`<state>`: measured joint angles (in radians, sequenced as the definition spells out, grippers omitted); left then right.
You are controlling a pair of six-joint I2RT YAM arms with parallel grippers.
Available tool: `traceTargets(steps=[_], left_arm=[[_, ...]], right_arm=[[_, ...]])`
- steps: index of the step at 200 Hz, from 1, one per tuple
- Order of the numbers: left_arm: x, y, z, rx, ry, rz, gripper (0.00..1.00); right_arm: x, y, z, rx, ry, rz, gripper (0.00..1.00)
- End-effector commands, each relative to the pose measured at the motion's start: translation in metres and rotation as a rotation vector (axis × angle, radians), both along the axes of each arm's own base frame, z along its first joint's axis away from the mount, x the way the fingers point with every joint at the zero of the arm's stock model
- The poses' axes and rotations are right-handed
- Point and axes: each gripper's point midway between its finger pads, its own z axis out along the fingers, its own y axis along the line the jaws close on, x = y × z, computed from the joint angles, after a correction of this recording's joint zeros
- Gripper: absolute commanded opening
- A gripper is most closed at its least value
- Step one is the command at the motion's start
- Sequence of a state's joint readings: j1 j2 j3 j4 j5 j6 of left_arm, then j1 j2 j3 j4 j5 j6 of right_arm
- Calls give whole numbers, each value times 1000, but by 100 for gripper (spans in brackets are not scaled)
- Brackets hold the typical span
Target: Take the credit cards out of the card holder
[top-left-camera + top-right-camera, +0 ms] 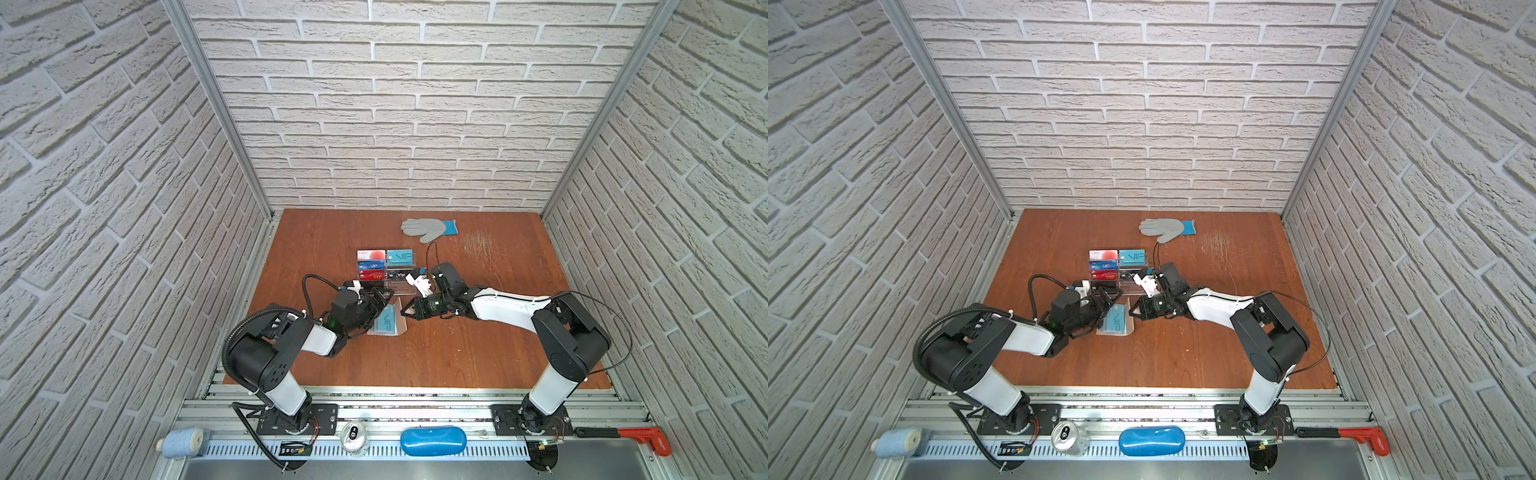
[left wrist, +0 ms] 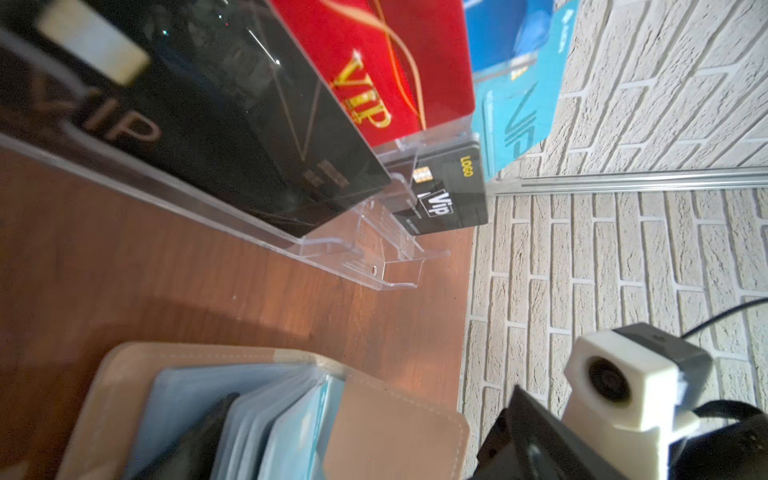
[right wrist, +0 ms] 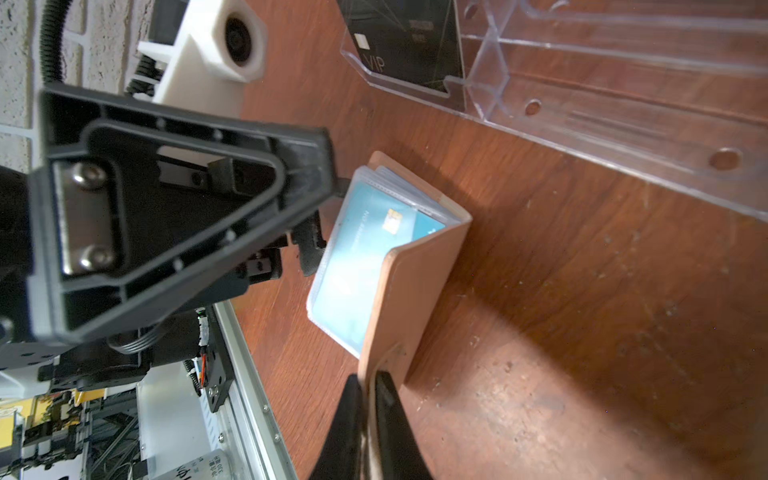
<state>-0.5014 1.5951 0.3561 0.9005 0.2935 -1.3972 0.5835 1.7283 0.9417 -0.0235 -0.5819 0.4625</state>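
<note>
The tan card holder lies open on the wooden table, its grey-blue sleeve pages fanned out. A teal credit card shows inside the top sleeve. My right gripper is shut on the edge of the holder's raised tan cover. My left gripper stands wide open at the pages' other side, one finger touching their edge. Other credit cards stand in a clear stand: white-red, teal, blue, red, black.
The clear acrylic tiered stand sits just behind the holder. A grey glove lies near the back wall. On the front rail are a blue roll, a can, a blue case and a red clamp.
</note>
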Motion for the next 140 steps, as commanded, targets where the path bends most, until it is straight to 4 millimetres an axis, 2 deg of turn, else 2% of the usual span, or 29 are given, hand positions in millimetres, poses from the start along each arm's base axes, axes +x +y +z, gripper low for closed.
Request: traceTargets(steps=[1, 48, 62, 84, 111, 140], left_arm=[[-3, 10, 8, 6, -31, 3, 98], [-9, 24, 22, 26, -46, 7, 98], [-11, 26, 26, 42, -51, 6, 98], [-15, 27, 31, 45, -53, -5, 98], [-18, 26, 39, 22, -61, -15, 98], [-19, 28, 41, 39, -65, -11, 98]], right_arm=[[6, -12, -9, -81, -2, -24, 10], [12, -32, -25, -201, 13, -73, 14], [14, -37, -26, -229, 1, -86, 23], [16, -40, -12, -214, -53, -97, 37], [16, -40, 10, -167, -129, -110, 46], [15, -32, 33, -71, -193, -107, 50]])
